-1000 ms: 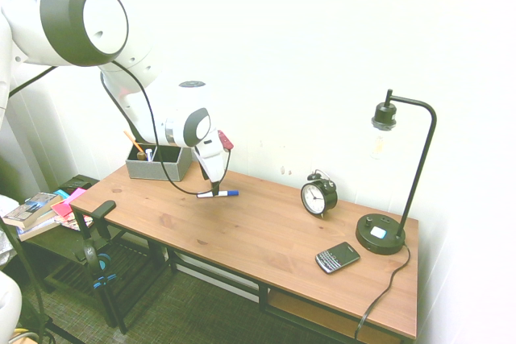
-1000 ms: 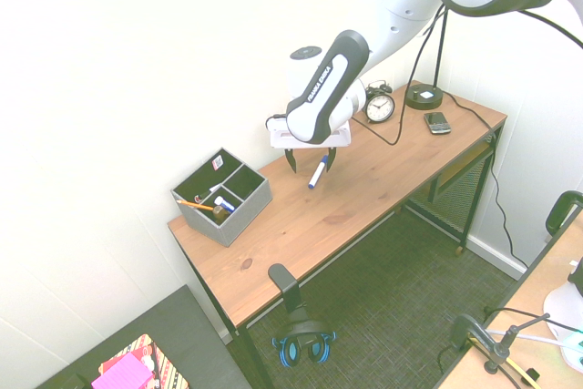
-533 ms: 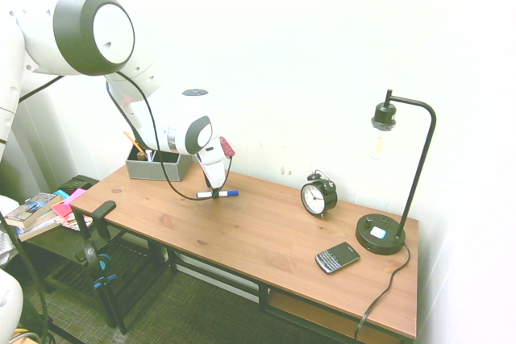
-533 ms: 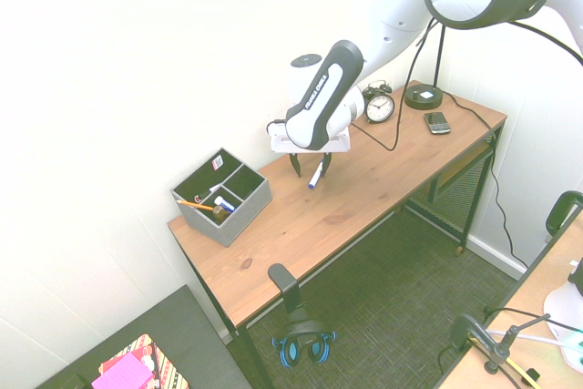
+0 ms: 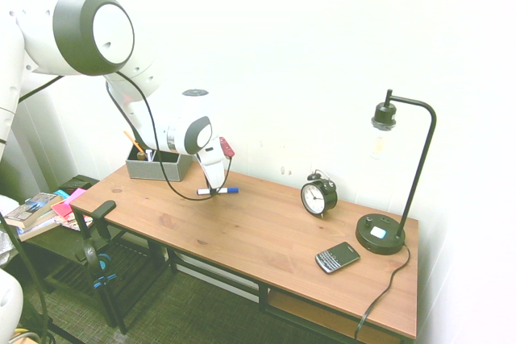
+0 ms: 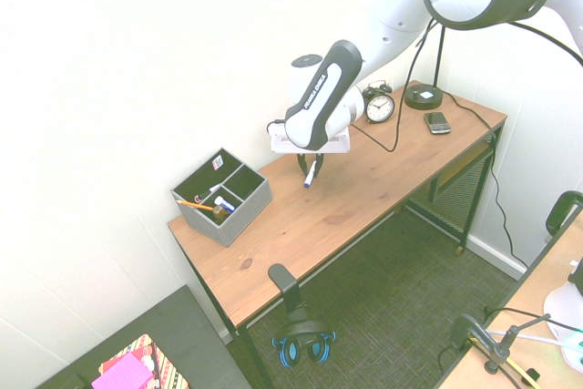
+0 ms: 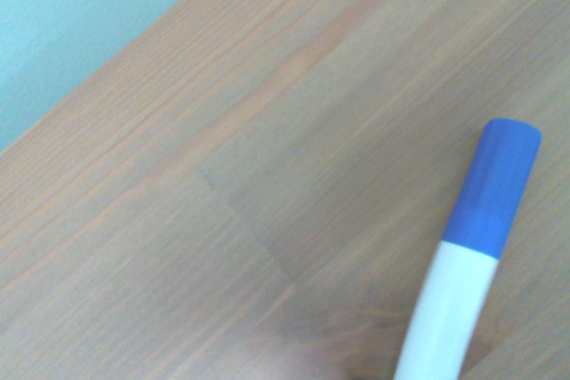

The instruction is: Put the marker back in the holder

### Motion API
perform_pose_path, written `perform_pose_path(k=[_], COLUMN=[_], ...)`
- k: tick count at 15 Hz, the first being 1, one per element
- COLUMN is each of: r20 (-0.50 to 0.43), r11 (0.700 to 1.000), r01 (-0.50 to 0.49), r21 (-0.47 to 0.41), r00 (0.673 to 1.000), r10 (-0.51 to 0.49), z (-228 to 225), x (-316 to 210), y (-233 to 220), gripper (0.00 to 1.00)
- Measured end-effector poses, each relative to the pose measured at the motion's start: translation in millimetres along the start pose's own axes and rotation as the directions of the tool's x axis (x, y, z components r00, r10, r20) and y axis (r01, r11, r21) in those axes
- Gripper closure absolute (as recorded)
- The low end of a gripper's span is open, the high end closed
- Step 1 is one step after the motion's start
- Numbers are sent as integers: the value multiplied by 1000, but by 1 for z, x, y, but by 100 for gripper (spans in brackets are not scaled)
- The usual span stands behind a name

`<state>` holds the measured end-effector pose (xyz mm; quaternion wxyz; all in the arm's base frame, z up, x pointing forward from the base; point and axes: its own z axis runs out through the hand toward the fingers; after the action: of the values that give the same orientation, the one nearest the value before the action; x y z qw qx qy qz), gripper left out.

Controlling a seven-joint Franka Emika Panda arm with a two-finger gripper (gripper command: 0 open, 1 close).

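Pincer (image 6: 311, 168) closing round marker (image 6: 310, 173), holder (image 6: 223, 196) apart

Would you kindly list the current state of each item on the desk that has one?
Blue-capped white marker: capped, lying flat between end effector fingers.
Grey rectangular holder box: open-topped, upright, holding an orange pencil.
Black alarm clock: upright.
Black desk lamp: unlit.
Black phone: face up.

Wooden desk (image 5: 258, 239), black alarm clock (image 5: 318, 195), black desk lamp (image 5: 391, 191), mobile phone (image 5: 337, 257), books (image 5: 31, 209)

Hand (image 6: 310, 167) seemingly closing round marker (image 6: 310, 175) (blue cap sideways) on desk (image 6: 364, 179).
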<state>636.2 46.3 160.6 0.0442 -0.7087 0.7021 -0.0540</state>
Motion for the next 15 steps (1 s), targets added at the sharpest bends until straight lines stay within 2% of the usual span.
perform_pose_path(k=[5, 8, 9, 11, 13, 15], r20=[42, 217, 290, 418, 526, 603], r11=[1000, 999, 1000, 999, 996, 989], r01=[-8, -10, -12, -21, -32, -29], r21=[19, 35, 21, -24, -86, -145], r00=[999, 976, 957, 908, 847, 790], r10=[7, 2, 6, 29, 72, 112], z=[-16, -94, -122, -152, -150, -124], x=[-9, -52, -64, -72, -77, -87], y=[-4, -11, -11, -10, -12, -16], gripper=[100, 100, 100, 100, 100, 100])
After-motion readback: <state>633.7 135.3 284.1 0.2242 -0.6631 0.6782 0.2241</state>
